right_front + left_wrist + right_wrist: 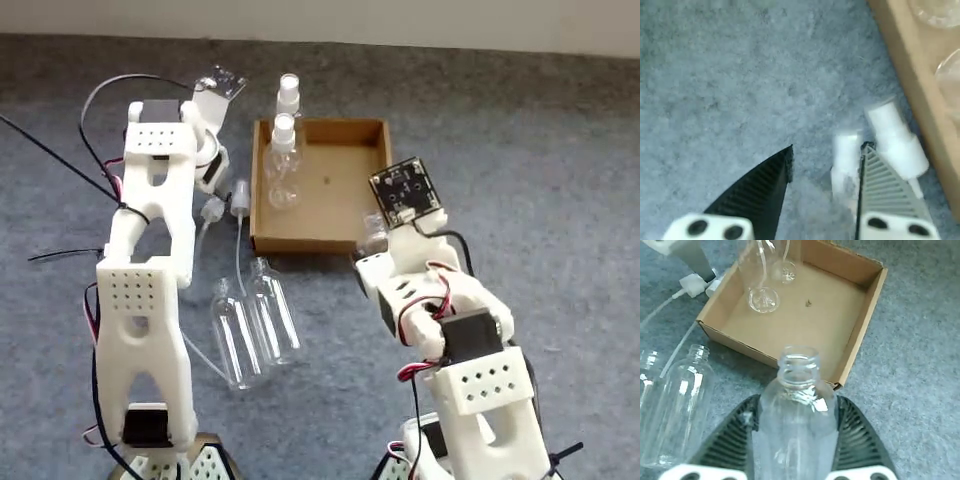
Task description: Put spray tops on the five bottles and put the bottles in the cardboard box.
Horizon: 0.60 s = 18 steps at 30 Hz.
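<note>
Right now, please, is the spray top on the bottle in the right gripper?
Off: the bottle in the right gripper shows a bare, open neck.

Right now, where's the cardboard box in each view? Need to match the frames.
High view: cardboard box upper centre.
Left wrist view: its wall beside the spray tops.
Right wrist view: open box beyond the held bottle.
Shared landmark: those spray tops beside its outer wall.
</note>
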Available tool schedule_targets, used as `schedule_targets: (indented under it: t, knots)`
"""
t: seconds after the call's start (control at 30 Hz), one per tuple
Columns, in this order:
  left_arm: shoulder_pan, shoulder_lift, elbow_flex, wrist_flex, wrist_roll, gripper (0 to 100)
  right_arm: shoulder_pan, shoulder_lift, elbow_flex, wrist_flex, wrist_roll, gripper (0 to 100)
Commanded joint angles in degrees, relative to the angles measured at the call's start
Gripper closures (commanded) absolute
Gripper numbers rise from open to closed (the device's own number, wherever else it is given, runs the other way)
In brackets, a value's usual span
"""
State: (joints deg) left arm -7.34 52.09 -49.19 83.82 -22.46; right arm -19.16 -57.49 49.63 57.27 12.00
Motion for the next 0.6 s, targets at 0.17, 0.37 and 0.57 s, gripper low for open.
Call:
schedule_targets:
  t: [0.17, 0.37, 0.57]
  knots:
    - [-0.75, 2.42, -2.15, 1.32, -0.70, 84, -0.48, -3.12, 6.20, -5.67, -0.70, 99.4]
    - [-3.65, 1.36, -3.74, 2.90, -0.26, 97, -0.48, -3.12, 6.64, -5.85, -0.26, 99.4]
    - [-8.75, -4.62, -15.69, 12.40, 2.73, 100, -0.40, -3.21, 6.64, -6.20, -0.26, 99.4]
